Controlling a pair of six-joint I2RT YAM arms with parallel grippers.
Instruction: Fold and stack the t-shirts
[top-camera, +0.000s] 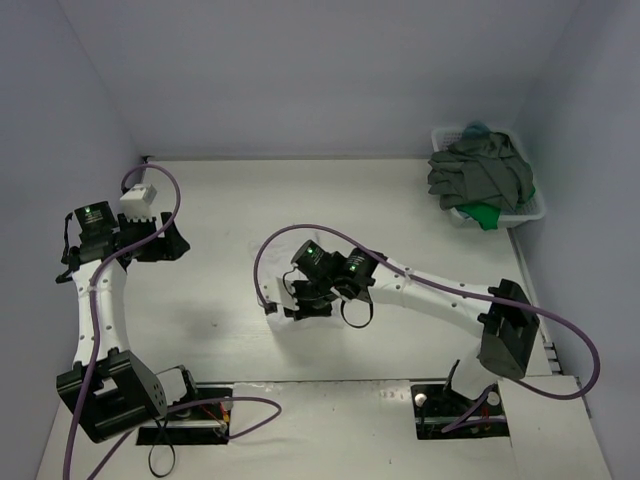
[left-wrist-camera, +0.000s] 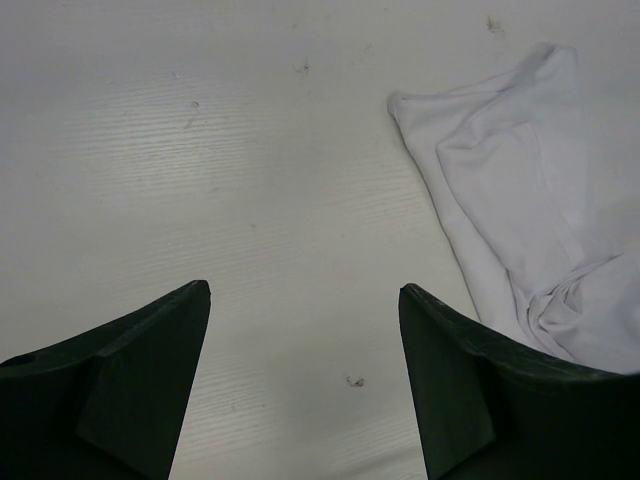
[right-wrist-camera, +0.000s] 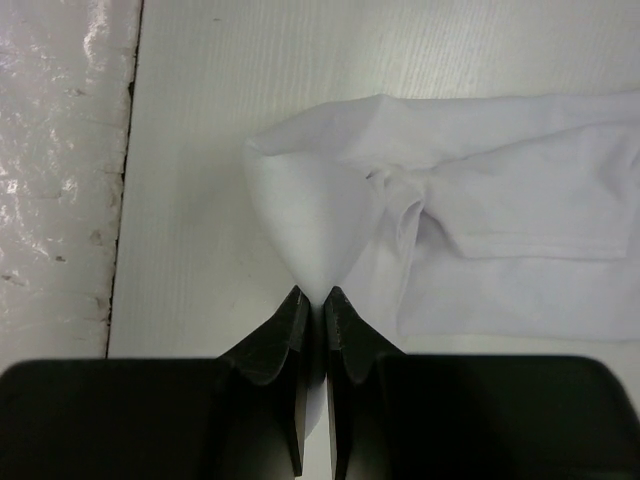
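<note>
A white t-shirt (right-wrist-camera: 480, 200) lies crumpled on the white table, and a pinched-up fold of it rises into my right gripper (right-wrist-camera: 313, 293), which is shut on the cloth. In the top view that gripper (top-camera: 278, 305) sits near the table's middle, where the white cloth barely shows against the table. My left gripper (left-wrist-camera: 305, 288) is open over bare table with nothing between its fingers. The same white t-shirt (left-wrist-camera: 530, 200) lies to its right, apart from it. A dark grey t-shirt (top-camera: 480, 175), a green one (top-camera: 485, 213) and a bit of teal one (top-camera: 478, 128) are heaped in the basket.
The white lattice basket (top-camera: 532, 211) stands at the back right corner against the wall. Walls close the table at the back and both sides. Purple cables loop from both arms. A seam in the table (right-wrist-camera: 125, 200) runs left of the right gripper.
</note>
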